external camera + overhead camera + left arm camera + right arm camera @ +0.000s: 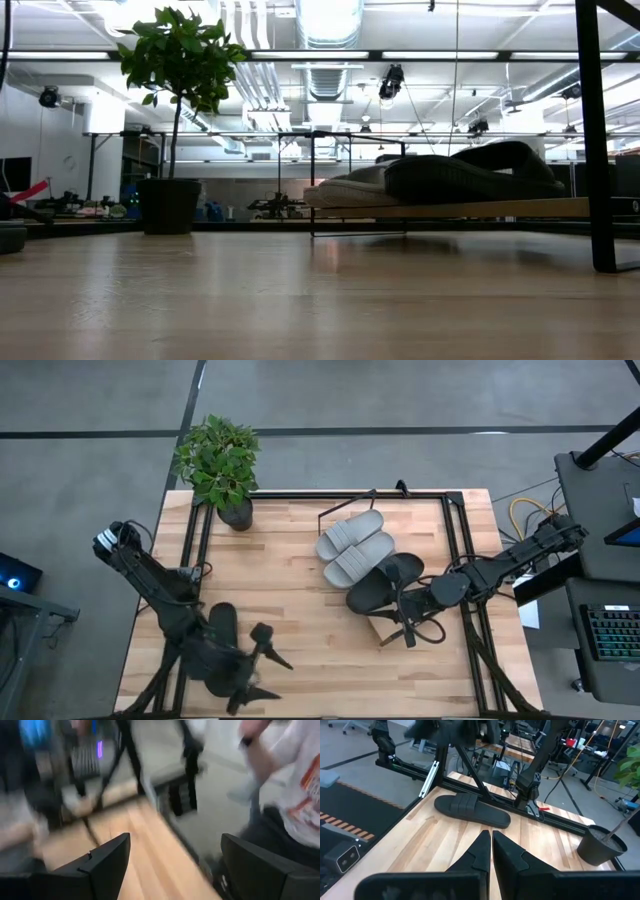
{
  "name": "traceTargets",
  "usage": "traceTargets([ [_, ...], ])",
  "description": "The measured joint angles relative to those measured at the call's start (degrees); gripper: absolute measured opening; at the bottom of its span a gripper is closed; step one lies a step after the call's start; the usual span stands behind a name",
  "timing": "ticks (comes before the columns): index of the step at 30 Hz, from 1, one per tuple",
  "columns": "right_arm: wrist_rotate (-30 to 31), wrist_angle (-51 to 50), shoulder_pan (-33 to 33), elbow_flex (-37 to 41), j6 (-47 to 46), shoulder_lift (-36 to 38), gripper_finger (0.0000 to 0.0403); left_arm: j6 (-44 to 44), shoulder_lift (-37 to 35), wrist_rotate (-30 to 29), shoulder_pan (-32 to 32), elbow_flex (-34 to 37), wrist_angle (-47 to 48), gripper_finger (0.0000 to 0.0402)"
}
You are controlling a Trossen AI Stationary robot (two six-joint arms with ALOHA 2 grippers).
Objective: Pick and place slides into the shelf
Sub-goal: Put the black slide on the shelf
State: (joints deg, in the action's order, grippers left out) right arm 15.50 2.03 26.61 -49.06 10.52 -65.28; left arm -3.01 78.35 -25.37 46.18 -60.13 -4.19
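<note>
Black rubber shows in two places on the wooden table (300,590): one black slide lies on the shelf (385,622), and a second black slide (222,622) lies alone at the near left of the table. Just beyond the right gripper (398,628), whose fingers are pressed together and hold nothing, sits the one shelved black slide (385,582), touching a grey slide. Farther on from that gripper, the light grey slides (355,545) lie as a pair, touching each other, the nearer one against a black slide. In the low view the grey and black slides rest together on the slanted plywood board. The right wrist view looks across the table at the lone black slide, well apart from the closed fingers. The left gripper (262,665) hangs at the near left edge, its fingers spread wide and empty, with the lone black slide just beside it. A potted plant (222,465) stands at the far left corner, well apart from both grippers.
</note>
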Motion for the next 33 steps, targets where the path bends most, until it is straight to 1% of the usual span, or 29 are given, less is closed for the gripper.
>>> traceTargets([
  [4, -0.4, -0.2, 0.0, 0.0, 0.0, 0.0, 0.0009, 19.8, 1.2, -2.1, -1.7, -3.4, 15.8, 0.0295],
  [9, -0.4, -0.3, 0.0, 0.0, 0.0, 0.0, 0.0009, 49.1, 1.0, -1.5, -2.4, -6.2, 36.1, 0.0295],
  [12, -0.4, -0.7, 0.0, 0.0, 0.0, 0.0, 0.0009, 63.4, 0.8, 3.3, -2.4, -6.6, 45.9, 0.0295],
  [15, -0.4, -1.3, 0.0, 0.0, 0.0, 0.0, 0.0009, 73.5, 0.8, 10.1, -2.4, -6.2, 55.1, 0.0295],
  [16, -0.4, -1.5, 0.0, 0.0, 0.0, 0.0, 0.0009, 76.2, 0.9, 11.5, -2.4, -6.2, 58.0, 0.0295],
  [18, -0.4, -1.8, 0.0, 0.0, 0.0, 0.0, 0.0009, 79.2, 1.1, 13.3, -2.3, -6.2, 62.6, 0.0295],
  [21, -0.5, -1.8, 0.0, 0.0, 0.0, 0.0, 0.0009, 79.2, 1.1, 14.2, -2.3, -6.2, 68.3, 0.0295],
  [24, -0.5, -1.9, 0.0, 0.0, 0.0, 0.0, 0.0009, 79.4, 1.1, 14.9, -2.3, -6.0, 71.8, 0.0295],
  [26, -0.5, -1.9, 0.0, 0.0, 0.0, 0.0, 0.0009, 80.1, 1.1, 16.8, -2.3, -5.2, 71.7, 0.0295],
  [28, -0.5, -2.1, 0.0, 0.0, 0.0, 0.0, 0.0009, 82.2, 1.1, 20.1, -2.3, -3.8, 71.0, 0.0295],
  [33, -0.5, -2.3, 0.0, 0.0, 0.0, 0.0, 0.0009, 82.2, 1.1, 26.3, -2.2, 2.4, 65.9, 0.0295],
])
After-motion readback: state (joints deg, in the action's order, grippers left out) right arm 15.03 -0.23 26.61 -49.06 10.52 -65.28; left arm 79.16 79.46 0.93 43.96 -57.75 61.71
